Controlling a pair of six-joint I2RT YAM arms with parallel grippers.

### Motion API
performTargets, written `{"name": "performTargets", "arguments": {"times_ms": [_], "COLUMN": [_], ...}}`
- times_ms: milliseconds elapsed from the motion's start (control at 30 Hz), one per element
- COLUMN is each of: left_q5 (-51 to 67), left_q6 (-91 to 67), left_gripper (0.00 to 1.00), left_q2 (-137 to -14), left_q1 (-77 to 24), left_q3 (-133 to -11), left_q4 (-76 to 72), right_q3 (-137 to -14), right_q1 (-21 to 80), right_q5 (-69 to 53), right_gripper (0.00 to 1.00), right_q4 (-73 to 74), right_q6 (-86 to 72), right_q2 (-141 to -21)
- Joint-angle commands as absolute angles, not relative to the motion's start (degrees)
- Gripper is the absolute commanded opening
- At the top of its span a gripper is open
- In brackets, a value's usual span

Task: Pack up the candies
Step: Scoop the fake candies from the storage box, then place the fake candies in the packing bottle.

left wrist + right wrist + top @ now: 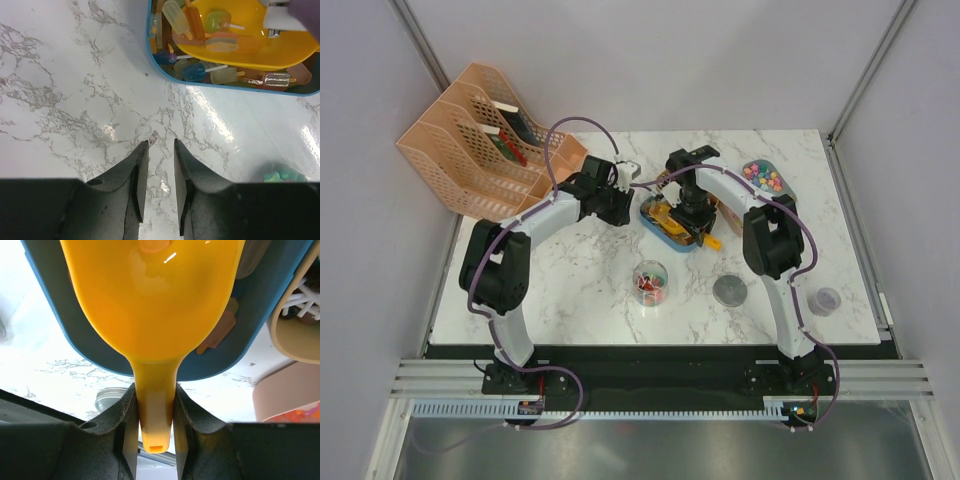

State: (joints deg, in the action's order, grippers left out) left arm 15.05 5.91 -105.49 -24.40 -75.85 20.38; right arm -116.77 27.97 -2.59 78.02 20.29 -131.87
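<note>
My right gripper [155,392] is clamped on the handle of the one yellow scoop [150,300]. My left gripper [160,146] is barely parted and empty. Candies [192,71] fill two trays, the blue tray [60,325] and the far tray [760,163], and one cup [637,275] and two other containers.

Candies [192,72] multicoloured, tiny (several on sticks), piled in blue tray [225,88]; more in clear cup [636,275].

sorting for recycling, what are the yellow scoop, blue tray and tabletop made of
The scoop looks like glossy moulded plastic: smooth, slightly translucent, bright highlights. The blue tray seems plastic too, perhaps painted metal. The tabletop looks like polished marble, grey veins and glare; maybe laminate.
</note>
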Motion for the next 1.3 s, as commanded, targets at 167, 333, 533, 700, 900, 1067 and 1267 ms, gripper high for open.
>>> {"name": "performTargets", "arguments": {"times_ms": [167, 333, 533, 700, 900, 1067, 1267], "left_q5": [11.87, 9.41, 7.47, 6.59, 5.8, 3.08, 1.49], "left_q6": [9.58, 10.55, 11.42, 10.99, 9.23, 9.58, 8.53], "left_gripper": [0.34, 0.34, 0.34, 0.34, 0.38, 0.67, 0.73], "left_q2": [-101.78, -100.38, -98.79, -97.74, -97.56, -96.86, -96.07], "left_q1": [-24.26, -24.17, -23.73, -22.15, -18.64, -18.37, -18.37], "left_q3": [-77.34, -77.17, -76.99, -76.81, -77.6, -77.61, -75.42], "left_q4": [22.59, 23.55, 24.43, 24.26, 24.08, 24.34, 24.43], "right_q3": [-115.84, -119.26, -119.8, -114.53, -103.3, -90.27, -85.79], "right_q1": [28.04, 28.04, 27.95, 27.77, 27.51, 27.69, 29.0], "right_q5": [-5.88, -7.47, -7.21, -6.42, -4.75, -3.44, 3.23], "right_gripper": [0.0, 0.0, 0.0, 0.0, 0.0, 0.0, 0.0], "right_q4": [77.17, 76.29, 75.68, 73.75, 66.83, 66.61, 76.1], "right_q6": [16.26, 16.35, 17.14, 17.75, 22.48, 35.13, 43.92], "right_q2": [-125.6, -125.24, -124.81, -119.54, -107.43, -95.29, -88.79]}}
